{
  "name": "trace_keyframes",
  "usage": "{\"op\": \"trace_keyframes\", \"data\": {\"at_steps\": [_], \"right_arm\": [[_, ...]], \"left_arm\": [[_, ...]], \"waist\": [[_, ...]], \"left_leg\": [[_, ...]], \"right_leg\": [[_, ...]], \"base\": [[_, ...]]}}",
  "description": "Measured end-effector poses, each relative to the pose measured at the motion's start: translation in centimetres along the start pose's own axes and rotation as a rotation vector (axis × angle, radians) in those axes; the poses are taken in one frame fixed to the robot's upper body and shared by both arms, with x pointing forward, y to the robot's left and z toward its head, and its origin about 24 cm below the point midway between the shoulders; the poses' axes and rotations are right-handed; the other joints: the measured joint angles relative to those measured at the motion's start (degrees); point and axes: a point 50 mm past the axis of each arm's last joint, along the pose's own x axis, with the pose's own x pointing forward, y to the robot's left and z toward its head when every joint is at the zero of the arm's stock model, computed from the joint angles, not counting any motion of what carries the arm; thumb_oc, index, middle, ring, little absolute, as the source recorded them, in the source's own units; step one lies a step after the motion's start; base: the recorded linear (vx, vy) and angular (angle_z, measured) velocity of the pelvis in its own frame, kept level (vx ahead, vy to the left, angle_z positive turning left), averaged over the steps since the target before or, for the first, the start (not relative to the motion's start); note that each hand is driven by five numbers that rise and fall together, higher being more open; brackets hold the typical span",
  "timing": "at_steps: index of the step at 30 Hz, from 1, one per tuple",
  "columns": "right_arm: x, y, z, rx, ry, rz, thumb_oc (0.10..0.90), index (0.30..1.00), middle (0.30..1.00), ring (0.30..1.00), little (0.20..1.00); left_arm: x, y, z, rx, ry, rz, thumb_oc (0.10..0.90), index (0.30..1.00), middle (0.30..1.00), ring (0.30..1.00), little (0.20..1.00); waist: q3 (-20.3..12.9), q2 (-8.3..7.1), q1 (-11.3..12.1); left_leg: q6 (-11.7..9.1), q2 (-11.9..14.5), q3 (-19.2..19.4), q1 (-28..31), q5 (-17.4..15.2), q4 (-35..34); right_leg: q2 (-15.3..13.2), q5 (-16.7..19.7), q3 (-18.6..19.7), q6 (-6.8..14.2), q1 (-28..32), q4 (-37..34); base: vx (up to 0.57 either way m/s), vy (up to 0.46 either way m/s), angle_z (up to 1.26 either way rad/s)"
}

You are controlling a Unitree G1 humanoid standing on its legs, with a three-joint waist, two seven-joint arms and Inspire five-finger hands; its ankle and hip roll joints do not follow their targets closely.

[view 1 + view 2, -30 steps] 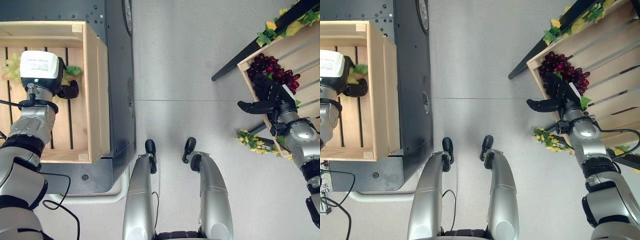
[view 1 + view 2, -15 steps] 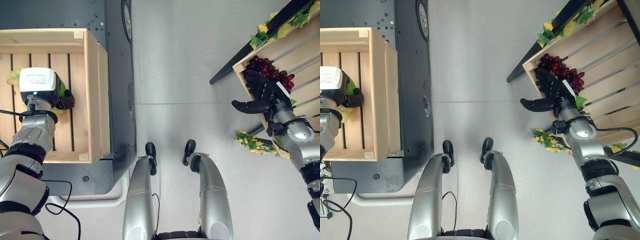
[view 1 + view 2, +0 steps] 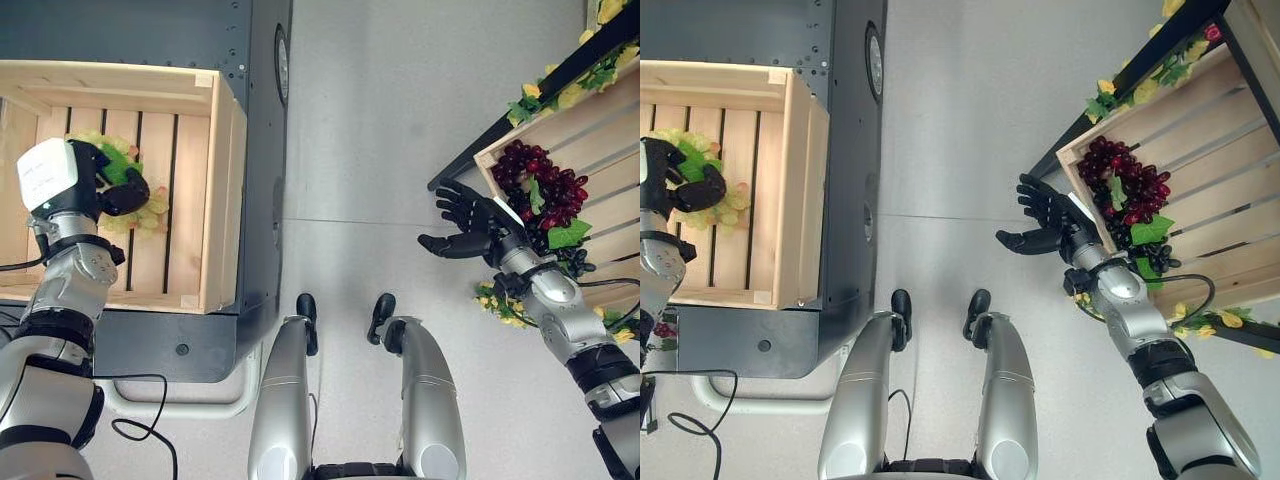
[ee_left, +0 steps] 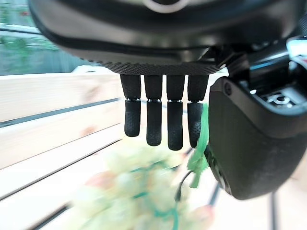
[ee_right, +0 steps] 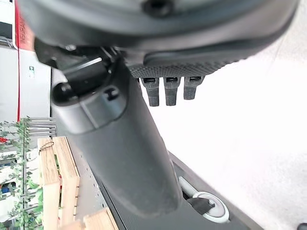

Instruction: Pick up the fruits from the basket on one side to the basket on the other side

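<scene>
A bunch of green grapes lies low inside the wooden crate on my left. My left hand is over it, thumb and fingers curled round the bunch's green leafy top. On my right, dark purple grapes with a green leaf lie in a second slatted crate. My right hand hovers over the floor just off that crate's near corner, open with fingers spread and holding nothing.
The left crate stands on a dark metal platform. Yellow flowers and leaves trim the right crate, and a black stand leg runs under it. Grey floor lies between the two crates.
The camera has shifted. My right hand has drawn back from the purple grapes to the floor side of the crate. The green grapes now spread out under my left hand.
</scene>
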Motion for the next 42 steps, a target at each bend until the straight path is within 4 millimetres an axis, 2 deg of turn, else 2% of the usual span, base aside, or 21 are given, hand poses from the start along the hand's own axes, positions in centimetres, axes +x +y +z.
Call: {"op": "trace_keyframes", "data": {"at_steps": [2,4,6,8,12,17,23,26,29,33,42], "right_arm": [[-0.3,0.1,-0.4,0.006,0.01,0.002,0.8,0.9,0.9,0.9,0.9],[-0.5,0.3,-0.8,0.013,0.022,0.002,0.8,0.9,0.9,0.9,0.9],[-0.6,0.5,-1.2,0.022,0.03,0.005,0.8,0.9,0.9,0.9,0.9],[-0.4,1.0,-1.4,0.037,0.032,0.01,0.8,0.9,0.9,0.9,0.9],[-0.4,1.1,-1.5,0.04,0.039,0.013,0.8,0.9,0.9,0.9,0.9],[-0.3,1.1,-1.3,0.038,0.034,0.013,0.8,0.9,0.9,0.9,0.9],[-0.3,1.1,-1.3,0.039,0.033,0.012,0.8,0.9,0.9,0.9,0.9],[-0.3,1.1,-1.3,0.04,0.033,0.011,0.8,0.9,0.9,0.9,0.9],[-0.2,1.1,-1.2,0.042,0.03,0.007,0.8,0.9,0.9,0.9,0.9],[-0.2,1.1,-1.3,0.043,0.032,0.003,0.8,0.9,0.9,0.9,0.9],[-0.2,1.2,-1.4,0.045,0.035,-0.002,0.8,0.9,0.9,0.9,0.9]], "left_arm": [[-0.1,0.5,0.6,-0.069,-0.028,0.084,0.8,0.9,0.9,0.9,0.9],[-0.1,1.0,0.4,-0.12,-0.008,0.141,0.8,0.9,0.9,0.9,0.9],[-0.2,1.5,-0.5,-0.182,0.063,0.189,0.8,0.9,0.9,0.9,0.9],[-0.5,1.4,-2.2,-0.214,0.198,0.211,0.8,0.9,0.9,0.9,0.9],[-1.7,-0.5,-4.0,-0.189,0.353,0.094,0.8,0.9,0.9,0.9,0.9],[-2.5,-2.4,-4.1,-0.21,0.441,-0.064,0.8,0.9,0.9,0.9,0.9],[-2.9,-2.9,-5.0,-0.245,0.551,-0.12,0.8,0.9,0.9,0.9,0.9],[-2.9,-3.4,-4.8,-0.294,0.579,-0.141,0.8,0.9,0.9,0.9,0.9],[-2.7,-4.2,-3.9,-0.383,0.608,-0.162,0.8,0.9,0.9,0.9,0.9],[-2.6,-4.2,-3.8,-0.458,0.654,-0.162,0.8,0.9,0.9,0.9,0.9],[-2.4,-4.1,-3.9,-0.845,0.808,-0.054,0.8,0.9,0.9,0.9,0.9]], "waist": [[0.0,0.0,0.09],[0.0,0.0,0.04],[0.0,0.01,-0.27],[0.0,0.01,-0.58],[0.01,0.01,-0.21],[0.01,0.01,0.31],[0.02,-0.02,0.05],[0.03,-0.05,-0.05],[0.06,-0.67,-0.44],[0.01,-1.5,-0.69],[0.01,-1.65,-0.79]], "left_leg": [[0.04,-0.09,0.01,0.0,0.03,0.0],[0.02,-0.1,0.03,0.09,0.04,-0.03],[-0.14,-0.25,0.02,0.22,0.21,-0.37],[-0.39,-0.39,0.04,0.58,0.47,-0.79],[-0.71,-0.38,-0.16,1.94,0.72,-1.45],[-1.08,-0.41,-0.93,1.56,1.05,-1.56],[-1.23,-0.09,-1.45,0.88,1.14,-1.61],[-1.23,0.02,-1.49,0.64,1.14,-1.63],[-1.21,0.09,-1.59,0.45,1.13,-1.57],[-1.18,0.12,-1.62,0.44,1.12,-1.51],[-1.15,0.31,-1.93,0.61,1.11,-1.6]], "right_leg": [[-0.24,-0.03,-0.01,0.04,0.0,0.09],[-0.28,-0.04,0.01,0.04,0.02,0.15],[-0.3,-0.06,0.01,0.02,0.01,0.15],[-0.33,-0.15,0.01,-0.15,0.11,0.22],[-0.31,-0.5,-0.15,-0.47,1.22,-0.01],[-0.05,-0.55,-0.56,-0.57,1.21,-0.15],[0.29,-0.57,-1.41,-0.67,1.19,-0.7],[0.33,-0.6,-1.71,-0.71,1.2,-0.67],[0.49,-0.59,-1.79,-0.7,1.19,-0.69],[0.64,-0.55,-1.72,-0.64,1.21,-0.99],[1.17,-0.29,-1.75,-0.29,1.85,-1.9]], "base": [[0.0,0.0,0.0],[0.0,0.0,0.0],[0.0,0.0,0.0],[0.0,0.0,0.0],[0.02,-0.008,0.03],[-0.01,-0.017,0.05],[0.0,-0.011,0.02],[0.0,-0.012,0.04],[0.0,-0.008,0.01],[0.0,0.0,0.0],[0.0,0.0,0.0]]}}
